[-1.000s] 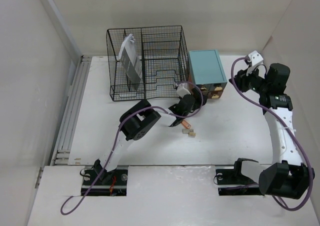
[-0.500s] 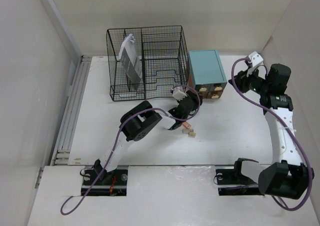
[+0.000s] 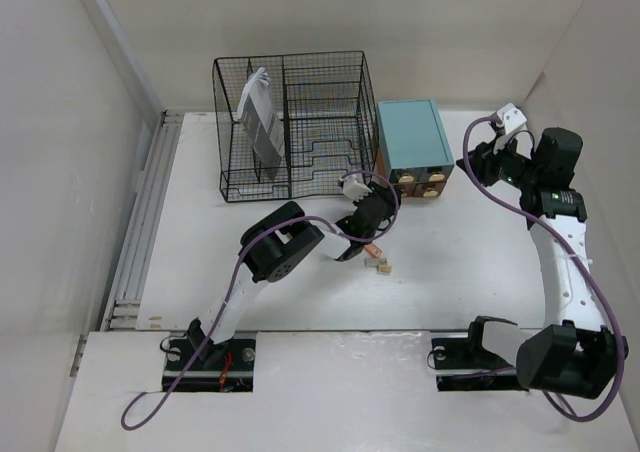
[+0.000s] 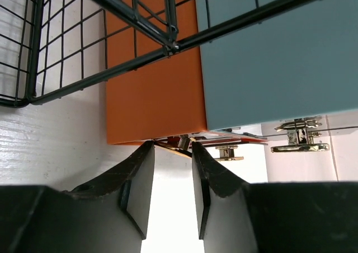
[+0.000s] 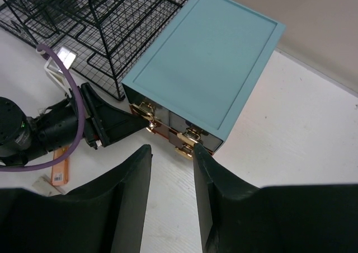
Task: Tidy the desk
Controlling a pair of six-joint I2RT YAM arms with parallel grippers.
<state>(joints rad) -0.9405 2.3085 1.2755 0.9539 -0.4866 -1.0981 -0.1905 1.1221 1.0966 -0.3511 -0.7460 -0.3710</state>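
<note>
White desk fills the frame's centre, boxed in by pale walls, its long axis running left to right. Left gripper is closed on a drawer handle; right gripper gapes narrowly, holding nothing.

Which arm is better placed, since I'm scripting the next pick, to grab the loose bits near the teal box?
Likely left. The left gripper sits low beside the orange stick and small blocks, jaws closed on a drawer handle. The right gripper hovers beyond the teal drawer box, farther off.
</note>
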